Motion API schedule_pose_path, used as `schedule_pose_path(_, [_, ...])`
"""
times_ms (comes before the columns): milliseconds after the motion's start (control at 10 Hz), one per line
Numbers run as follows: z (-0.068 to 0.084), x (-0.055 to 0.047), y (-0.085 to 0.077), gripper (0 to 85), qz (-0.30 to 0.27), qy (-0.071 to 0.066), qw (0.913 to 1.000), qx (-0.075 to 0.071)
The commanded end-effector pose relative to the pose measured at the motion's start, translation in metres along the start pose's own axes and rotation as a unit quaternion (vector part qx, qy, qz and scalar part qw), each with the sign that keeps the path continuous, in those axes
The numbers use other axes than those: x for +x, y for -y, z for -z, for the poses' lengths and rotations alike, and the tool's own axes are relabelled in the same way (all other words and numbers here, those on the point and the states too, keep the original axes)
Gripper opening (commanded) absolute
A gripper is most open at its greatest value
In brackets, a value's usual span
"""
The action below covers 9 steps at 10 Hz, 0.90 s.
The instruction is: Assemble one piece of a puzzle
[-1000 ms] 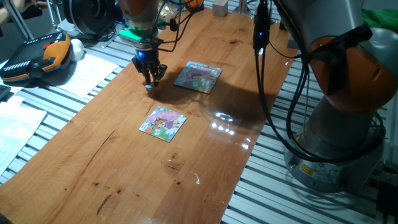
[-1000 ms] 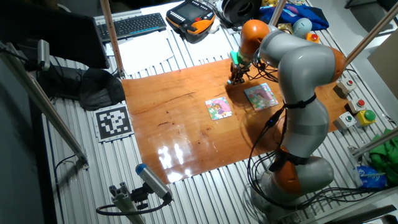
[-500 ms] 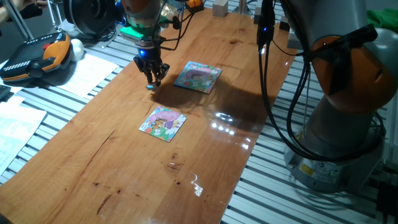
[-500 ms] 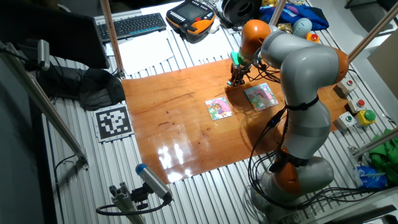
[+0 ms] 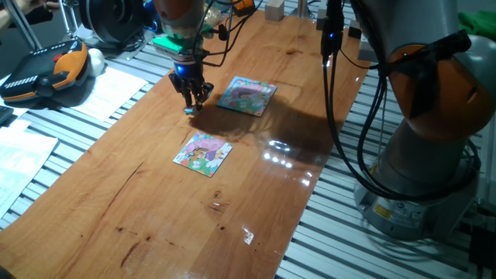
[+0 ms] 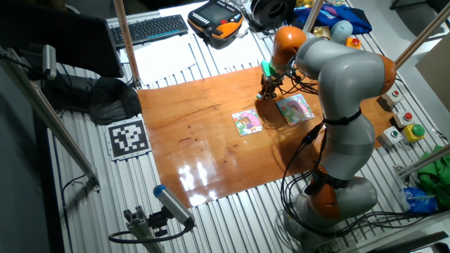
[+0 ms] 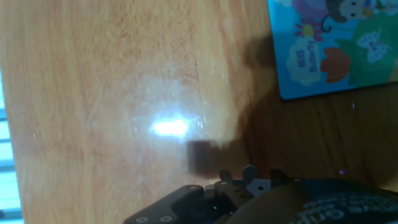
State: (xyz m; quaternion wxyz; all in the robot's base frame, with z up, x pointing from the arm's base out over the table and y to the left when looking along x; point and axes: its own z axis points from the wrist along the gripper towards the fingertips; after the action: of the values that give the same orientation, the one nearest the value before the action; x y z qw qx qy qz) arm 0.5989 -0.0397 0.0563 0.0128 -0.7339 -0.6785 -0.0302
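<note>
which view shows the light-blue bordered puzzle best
The hand view: the light-blue bordered puzzle fills a corner, border and cartoon legible, though cropped. Both fixed views show it whole but small.

A grey-and-orange arm [image 6: 337, 84] trailing black cables carries, above its small black claw [image 5: 191, 99], a flat green plate.

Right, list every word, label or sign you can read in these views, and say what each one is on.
"Butterfly", beneath blurred characters I cannot read: on the light-blue border of the blue-bordered puzzle, hand view.
A square black-and-white marker pattern, no letters: on the marker sheet beside the table.
Purple-pink puzzle: any print too small to read.
Keyboard keys and orange pendant: too small to read.
</note>
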Motion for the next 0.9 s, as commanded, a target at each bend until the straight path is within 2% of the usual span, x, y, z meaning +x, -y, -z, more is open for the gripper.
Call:
schedule_pose_path(0, [0.005,0.002,0.0,0.0,0.0,0.0,1.0,0.002])
schedule_pose_path(100, [0.01,0.003,0.002,0.0,0.0,0.001,1.0,0.002])
schedule_pose_path(300, [0.017,0.004,0.001,0.0,0.004,0.012,0.9999,-0.001])
schedule_pose_path(500, [0.019,0.005,0.002,0.0,0.007,0.012,0.9999,-0.007])
schedule_pose_path(800, [0.02,0.005,0.002,0.0,0.013,0.021,0.9996,-0.013])
